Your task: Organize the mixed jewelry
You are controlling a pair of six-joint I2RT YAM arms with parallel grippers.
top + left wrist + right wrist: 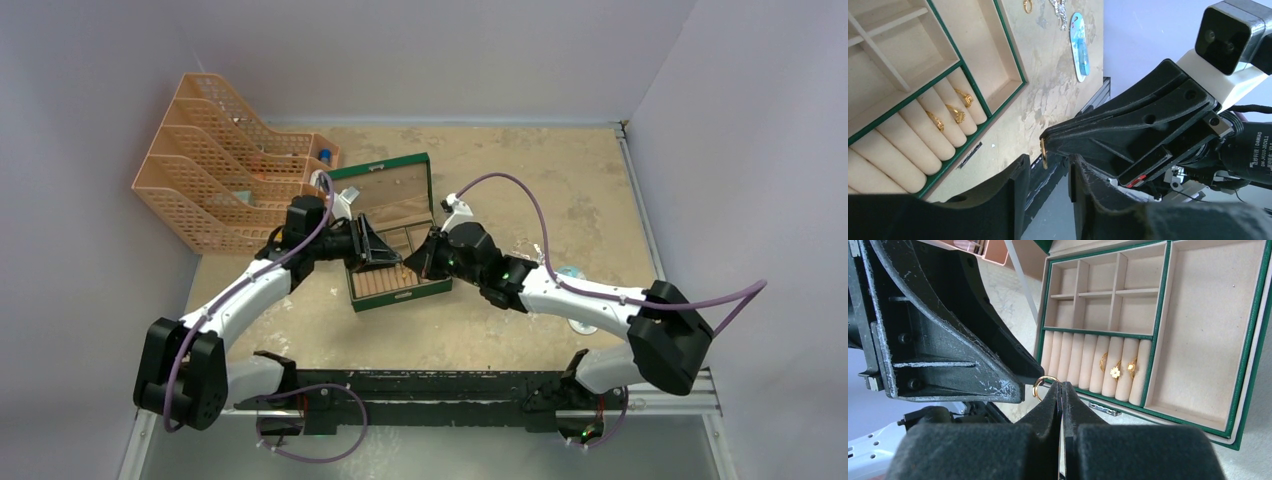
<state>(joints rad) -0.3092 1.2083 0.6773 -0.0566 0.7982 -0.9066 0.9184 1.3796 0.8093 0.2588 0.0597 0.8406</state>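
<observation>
My right gripper [1061, 386] is shut on a thin gold ring [1044, 388], held at its fingertips just above the front edge of the open green box [1158, 335]. The ring also shows in the left wrist view [1044, 152], edge-on between the open fingers of my left gripper [1048, 170], which do not touch it. In the top view both grippers meet over the box's front: left [378, 248], right [422, 260]. Three gold rings [1117, 369] sit in the box's tan ring rolls. One more gold ring [1027, 6] and a silvery tangle [1059, 11] lie on the table.
A light-blue oval packet [1080, 46] lies on the table beside the loose jewelry. An orange mesh file rack [225, 165] stands at the back left. The box lid [385, 185] stands open toward the back. Grey walls close in the table on three sides.
</observation>
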